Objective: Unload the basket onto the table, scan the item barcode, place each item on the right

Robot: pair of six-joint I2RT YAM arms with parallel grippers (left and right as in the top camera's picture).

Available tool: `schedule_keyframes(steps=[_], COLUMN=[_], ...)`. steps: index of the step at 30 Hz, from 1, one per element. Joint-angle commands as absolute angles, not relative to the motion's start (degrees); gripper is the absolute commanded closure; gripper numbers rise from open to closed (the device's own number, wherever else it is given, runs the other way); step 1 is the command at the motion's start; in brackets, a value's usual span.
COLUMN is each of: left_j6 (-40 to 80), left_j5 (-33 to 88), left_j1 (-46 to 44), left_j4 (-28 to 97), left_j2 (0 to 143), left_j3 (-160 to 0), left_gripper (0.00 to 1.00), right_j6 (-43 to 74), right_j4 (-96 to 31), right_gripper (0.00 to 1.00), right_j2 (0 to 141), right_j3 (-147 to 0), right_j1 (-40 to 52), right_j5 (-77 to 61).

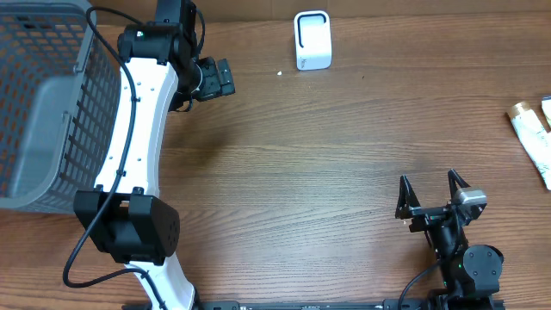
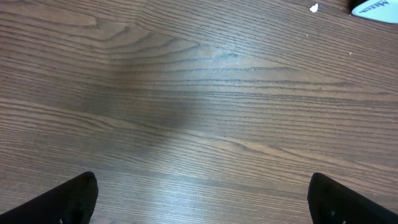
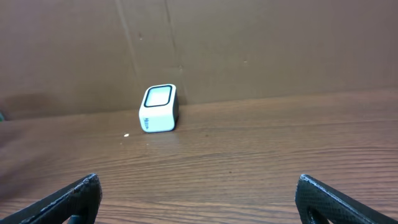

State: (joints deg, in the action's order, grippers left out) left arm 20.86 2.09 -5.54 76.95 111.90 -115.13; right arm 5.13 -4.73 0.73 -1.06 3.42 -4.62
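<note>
The wooden table (image 1: 327,146) fills the overhead view, its brown grain bare across the middle. A grey mesh basket (image 1: 34,103) stands at its far left edge, partly cut off by the frame. Just beside the basket, the white left arm (image 1: 138,129) reaches from its dark base near the front edge toward the back of the table. The left gripper (image 1: 225,77) hangs over bare wood, well to the left of the scanner. Its jaws are spread as wide as they go and hold nothing; its wrist view shows only wood grain between the two dark fingertips. The right arm sits low at the front right, and the right gripper (image 1: 429,185) points toward the back of the table. It too is fully spread and empty, with open table between its fingers. The white barcode scanner (image 1: 312,40) stands upright at the back centre, close to a brown wall, its dark-framed window facing forward. The item, a pale tube (image 1: 532,138) with a gold cap, lies at the far right edge, well apart from both grippers and the scanner, with a second tube just beside it, cut off by the frame. A tiny white speck (image 1: 280,73) lies left of the scanner.
</note>
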Motion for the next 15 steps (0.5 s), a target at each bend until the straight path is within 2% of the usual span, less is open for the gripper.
schedule_keyframes(steps=[1, 15], left_j6=[21.43, 21.43], left_j5=[1.89, 1.89], left_j1=[-5.65, -5.65], left_j4=[76.93, 76.93], left_j2=[112.20, 112.20], left_j3=[-115.98, -115.98], left_gripper=[0.00, 0.00], right_j6=[4.45, 4.45], right_j4=[-4.40, -4.62], right_gripper=[0.00, 0.00], right_j2=[0.16, 0.16], right_j3=[-0.45, -0.45], right_j1=[3.68, 3.68], right_j5=[-3.68, -3.07])
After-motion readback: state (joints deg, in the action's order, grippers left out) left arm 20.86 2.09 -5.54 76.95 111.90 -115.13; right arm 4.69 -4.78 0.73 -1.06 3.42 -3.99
